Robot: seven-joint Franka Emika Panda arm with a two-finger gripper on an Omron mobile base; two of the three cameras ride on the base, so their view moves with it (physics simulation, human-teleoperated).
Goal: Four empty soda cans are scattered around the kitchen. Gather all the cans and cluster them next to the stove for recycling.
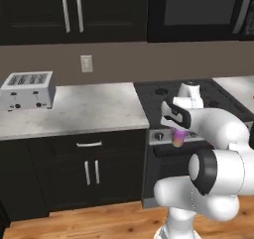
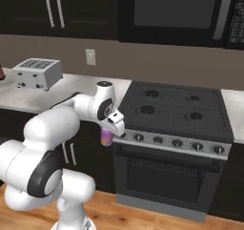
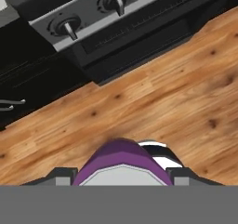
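Gripper (image 2: 107, 137) clenched on the purple-pink soda can (image 2: 107, 138), fingers to either side of its body as seen in the hand view; can hangs upright below the hand, purple above and orange-yellow at the base. Held in mid-air in front of the stove (image 2: 176, 110), level with the knob row (image 2: 177, 142) and just off the stove's front left corner, over wooden floor (image 3: 153, 102), not over any surface. Judged mid-carry, with placement beside the stove not yet done. Main risk: a slip from the grip here would send the can to the floor rather than the counter, since nothing lies beneath it. Second risk: can sits below counter height, so a sideways swing without lifting would likely strike the counter edge or the nearest knob. Grey countertop (image 1: 94, 106) left of the stove appears to be the natural landing area and looks bare near the stove. Toaster (image 1: 28, 90) stands well apart at the far left, no obstruction. Wall outlet (image 1: 86, 63) above the counter, upper cabinets (image 1: 72, 10) and microwave (image 2: 176, 12) overhead, clearance for a lift judged ample. No other cans discernible.
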